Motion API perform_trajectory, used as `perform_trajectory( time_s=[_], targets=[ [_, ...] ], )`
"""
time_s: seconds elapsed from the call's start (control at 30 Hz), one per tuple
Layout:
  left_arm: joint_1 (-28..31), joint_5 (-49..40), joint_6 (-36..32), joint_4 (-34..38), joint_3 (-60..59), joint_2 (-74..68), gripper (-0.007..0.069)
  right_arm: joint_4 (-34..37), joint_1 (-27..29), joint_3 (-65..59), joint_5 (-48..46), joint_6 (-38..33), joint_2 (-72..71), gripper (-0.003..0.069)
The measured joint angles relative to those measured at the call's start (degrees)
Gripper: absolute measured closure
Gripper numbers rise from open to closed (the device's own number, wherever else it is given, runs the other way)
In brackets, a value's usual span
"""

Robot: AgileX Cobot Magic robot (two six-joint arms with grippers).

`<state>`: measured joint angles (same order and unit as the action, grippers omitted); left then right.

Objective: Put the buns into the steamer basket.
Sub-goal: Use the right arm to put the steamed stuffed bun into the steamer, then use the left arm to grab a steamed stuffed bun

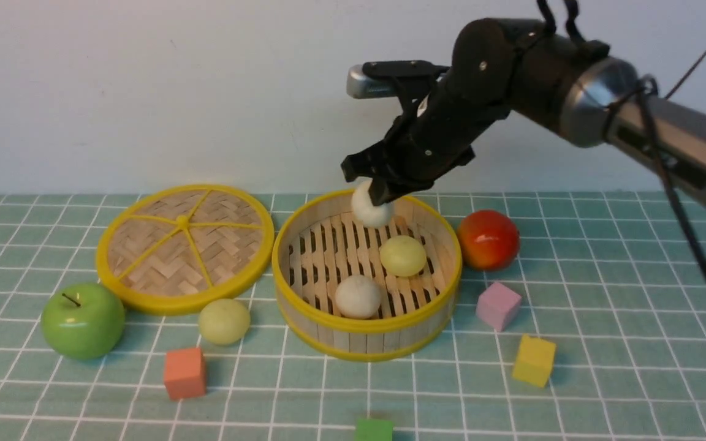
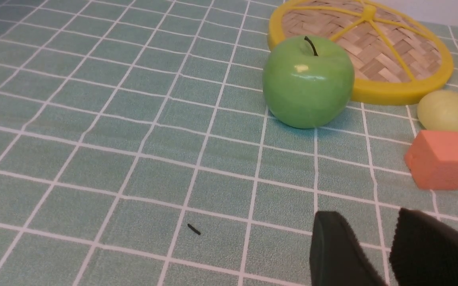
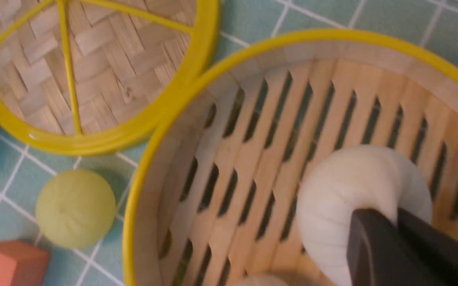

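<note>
The steamer basket (image 1: 368,328) stands mid-table with two buns on its slatted floor: a pale yellow-green bun (image 1: 402,255) and an off-white bun (image 1: 358,296). My right gripper (image 1: 372,190) is shut on a third, off-white bun (image 1: 370,212) and holds it over the basket's rear part, just above the rim. The right wrist view shows this squeezed bun (image 3: 344,190) pinched by the right gripper (image 3: 388,214) above the basket (image 3: 141,198). Another yellow-green bun (image 1: 224,321) lies on the cloth left of the basket. My left gripper (image 2: 368,216) is open and empty over bare cloth.
The flat woven lid (image 1: 184,248) lies left of the basket, with a green apple (image 1: 83,318) in front of it. A red apple (image 1: 488,239) sits right of the basket. Orange (image 1: 184,372), pink (image 1: 498,305), yellow (image 1: 534,360) and green (image 1: 374,429) cubes lie in front.
</note>
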<state>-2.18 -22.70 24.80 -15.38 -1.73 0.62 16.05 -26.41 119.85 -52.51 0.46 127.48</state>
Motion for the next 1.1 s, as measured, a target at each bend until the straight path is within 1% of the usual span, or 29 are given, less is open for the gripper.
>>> perform_trajectory(
  time_s=[0.07,0.2,0.3,0.37,0.43,0.47,0.5,0.53,0.63,0.7,0.8,0.83,0.87,0.93,1.03,1.07,1.1],
  targets=[
    [0.00,0.00,0.00,0.00,0.00,0.00,0.0386,1.73,0.00,3.26,2.49,-0.99,4.13,0.0644],
    [0.00,0.00,0.00,0.00,0.00,0.00,0.0386,1.80,0.00,3.97,5.57,-1.38,7.88,0.0640],
    [0.00,0.00,0.00,0.00,0.00,0.00,0.0386,0.99,0.00,3.97,6.35,-1.16,9.30,0.0622],
    [0.00,0.00,0.00,0.00,0.00,0.00,0.0386,0.04,0.00,3.97,6.60,-0.46,9.69,0.0567],
    [0.00,0.00,0.00,0.00,0.00,0.00,0.0386,-0.26,0.00,3.97,6.47,0.24,9.39,0.0494],
    [0.00,0.00,0.00,0.00,0.00,0.00,0.0386,-0.29,0.00,3.97,6.37,0.30,9.33,0.0494],
    [0.00,0.00,0.00,0.00,0.00,0.00,0.0386,-0.57,0.00,3.97,5.74,0.30,8.90,0.0431],
    [0.00,0.00,0.00,0.00,0.00,0.00,0.0386,-0.95,0.00,3.97,4.91,0.30,8.27,0.0385],
    [0.00,0.00,0.00,0.00,0.00,0.00,0.0386,-2.54,0.00,3.97,0.47,0.15,4.54,0.0277],
    [0.00,0.00,0.00,0.00,0.00,0.00,0.0386,-4.15,0.00,3.97,-2.55,-0.46,0.07,0.0258],
    [0.00,0.00,0.00,0.00,0.00,0.00,0.0386,-7.93,0.00,3.97,-8.35,-0.46,-7.89,0.0286],
    [0.00,0.00,0.00,0.00,0.00,0.00,0.0386,-8.20,0.00,3.97,-9.26,-0.46,-8.49,0.0295],
    [0.00,0.00,0.00,0.00,0.00,0.00,0.0386,-10.79,0.00,3.97,-12.91,-0.46,-13.85,0.0351],
    [0.00,0.00,0.00,0.00,0.00,0.00,0.0386,-13.10,0.00,3.80,-16.76,-0.46,-19.03,0.0449],
    [0.00,0.00,0.00,0.00,0.00,0.00,0.0386,-15.51,0.00,0.68,-18.68,0.53,-27.07,0.0607],
    [0.00,0.00,0.00,0.00,0.00,0.00,0.0386,-16.05,0.00,-1.30,-18.99,0.59,-30.01,0.0647],
    [0.00,0.00,0.00,0.00,0.00,0.00,0.0386,-16.05,0.00,-3.74,-19.06,0.73,-33.50,0.0665]
  ],
)
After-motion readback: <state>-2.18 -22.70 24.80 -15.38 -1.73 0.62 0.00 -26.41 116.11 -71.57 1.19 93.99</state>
